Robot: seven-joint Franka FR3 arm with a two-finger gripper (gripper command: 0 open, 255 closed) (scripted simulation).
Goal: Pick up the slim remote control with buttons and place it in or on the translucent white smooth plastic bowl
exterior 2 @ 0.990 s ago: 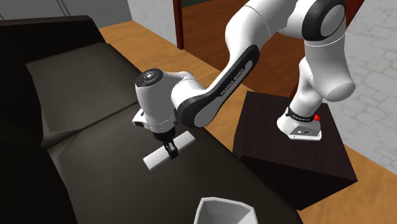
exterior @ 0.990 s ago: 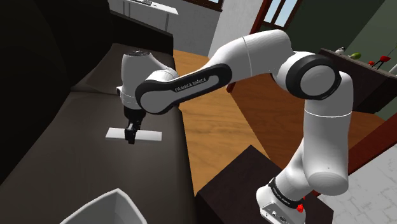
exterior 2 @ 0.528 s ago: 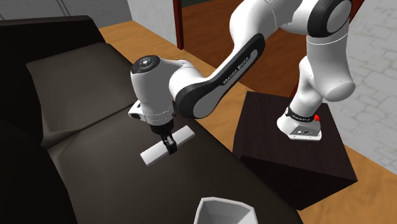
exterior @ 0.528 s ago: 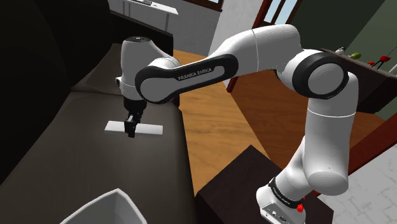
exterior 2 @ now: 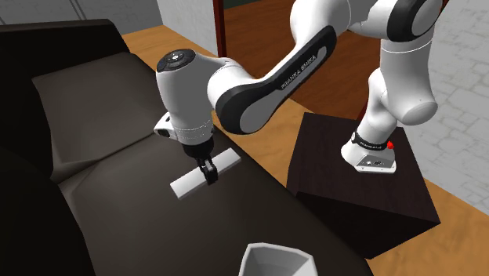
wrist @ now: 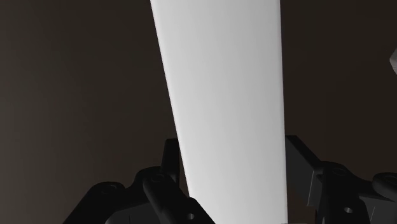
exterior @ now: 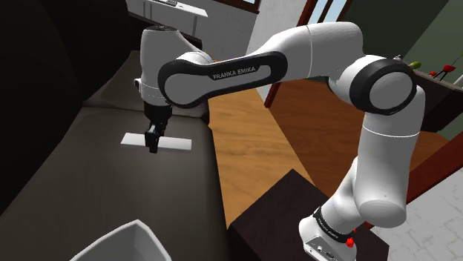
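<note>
Black fingers [exterior: 153,140] pinch plain white remote [exterior: 176,143] mid-length; buttons indiscernible. Bowl [exterior: 125,242] cut off, lower left frame edge.

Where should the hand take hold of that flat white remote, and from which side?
Grip the remote across its narrow width, near mid-length, coming down from above. It is a long, thin slab, broad face up, so only its two long edges give the fingers parallel sides to close on. The hand is shut on it that way.
</note>
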